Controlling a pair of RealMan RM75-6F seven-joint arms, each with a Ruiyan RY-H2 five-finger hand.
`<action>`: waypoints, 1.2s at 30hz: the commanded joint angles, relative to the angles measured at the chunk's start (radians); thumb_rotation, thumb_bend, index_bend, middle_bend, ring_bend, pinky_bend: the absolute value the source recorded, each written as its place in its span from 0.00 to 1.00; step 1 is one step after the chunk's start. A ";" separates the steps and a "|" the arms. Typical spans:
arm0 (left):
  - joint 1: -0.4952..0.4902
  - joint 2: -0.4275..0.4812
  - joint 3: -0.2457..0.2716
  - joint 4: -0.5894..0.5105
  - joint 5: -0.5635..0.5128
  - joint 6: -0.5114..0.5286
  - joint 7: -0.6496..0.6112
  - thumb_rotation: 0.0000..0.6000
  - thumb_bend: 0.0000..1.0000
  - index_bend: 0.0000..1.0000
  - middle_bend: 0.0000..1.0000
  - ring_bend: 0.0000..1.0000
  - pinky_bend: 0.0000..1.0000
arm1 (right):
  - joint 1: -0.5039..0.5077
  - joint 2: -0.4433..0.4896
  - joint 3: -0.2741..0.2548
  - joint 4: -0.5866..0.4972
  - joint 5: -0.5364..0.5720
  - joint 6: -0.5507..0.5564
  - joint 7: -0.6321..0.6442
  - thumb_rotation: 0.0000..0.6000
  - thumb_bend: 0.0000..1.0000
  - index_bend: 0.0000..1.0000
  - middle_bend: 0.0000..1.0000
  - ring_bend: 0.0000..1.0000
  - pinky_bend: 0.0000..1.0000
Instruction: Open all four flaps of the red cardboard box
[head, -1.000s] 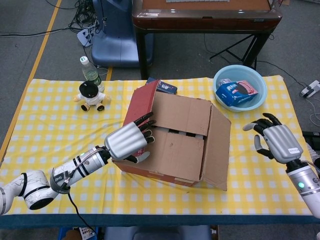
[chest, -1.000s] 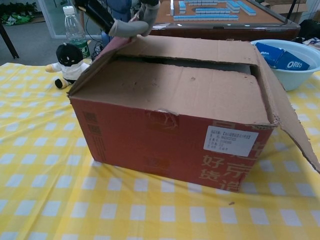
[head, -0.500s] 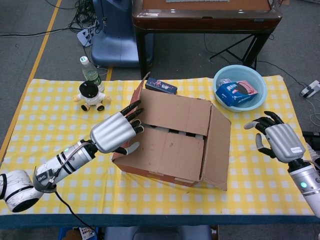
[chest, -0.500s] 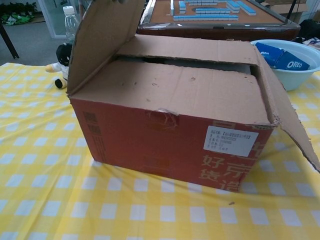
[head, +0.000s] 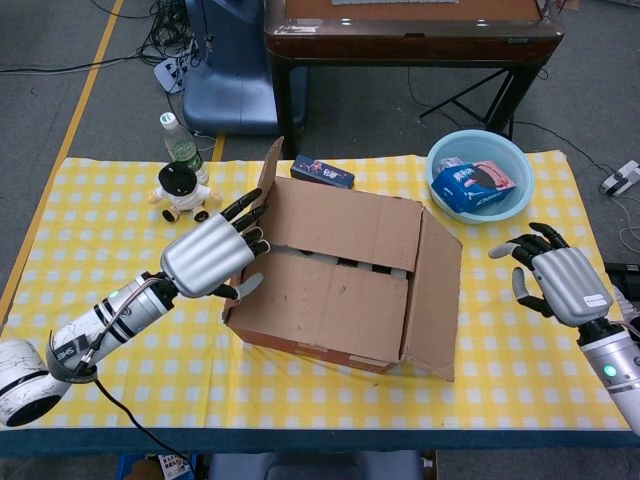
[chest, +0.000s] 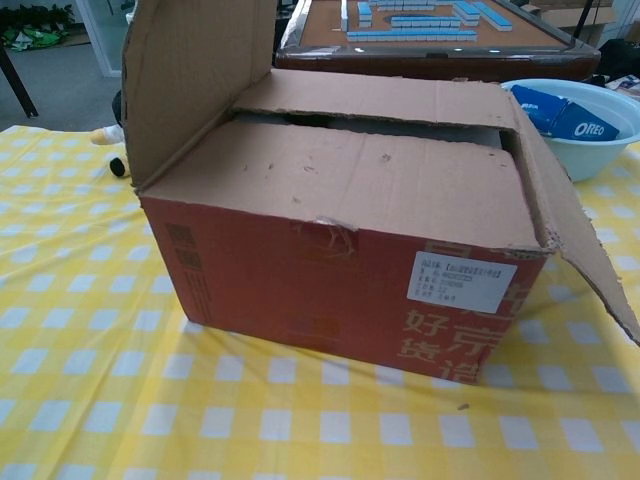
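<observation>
The red cardboard box (head: 330, 300) (chest: 340, 270) sits mid-table. Its left flap (head: 269, 185) (chest: 195, 80) stands upright. The right flap (head: 437, 290) (chest: 580, 240) hangs outward and down. The near flap (head: 335, 295) (chest: 350, 180) and far flap (head: 350, 220) (chest: 380, 98) lie flat over the top, a narrow gap between them. My left hand (head: 205, 258) is just left of the box, fingers spread, fingertips (head: 252, 212) touching the raised left flap; it holds nothing. My right hand (head: 562, 278) hovers open to the right, apart from the box. Neither hand shows in the chest view.
A black-and-white toy figure (head: 182, 190) and a plastic bottle (head: 180, 142) stand at the back left. A dark packet (head: 322, 170) lies behind the box. A blue basin (head: 515, 160) (chest: 600, 150) holding snack packs sits back right. A wooden table stands beyond the cloth.
My left hand moved left and swung the left flap from leaning over the box to standing upright. The right hand barely shifted.
</observation>
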 joint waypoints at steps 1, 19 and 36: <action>0.005 0.006 0.000 -0.002 0.000 0.004 0.002 0.39 0.49 0.55 0.47 0.13 0.00 | 0.000 0.000 0.000 0.002 0.000 0.000 0.002 1.00 0.70 0.33 0.34 0.25 0.10; 0.038 0.034 0.005 -0.002 -0.058 0.014 0.097 0.40 0.49 0.55 0.47 0.13 0.00 | -0.004 0.001 -0.001 0.008 -0.004 0.004 0.018 1.00 0.70 0.33 0.34 0.25 0.10; 0.030 0.059 0.018 -0.031 -0.222 -0.025 0.218 0.40 0.49 0.54 0.47 0.13 0.00 | -0.005 0.004 -0.002 0.010 -0.002 0.003 0.018 1.00 0.70 0.33 0.34 0.25 0.10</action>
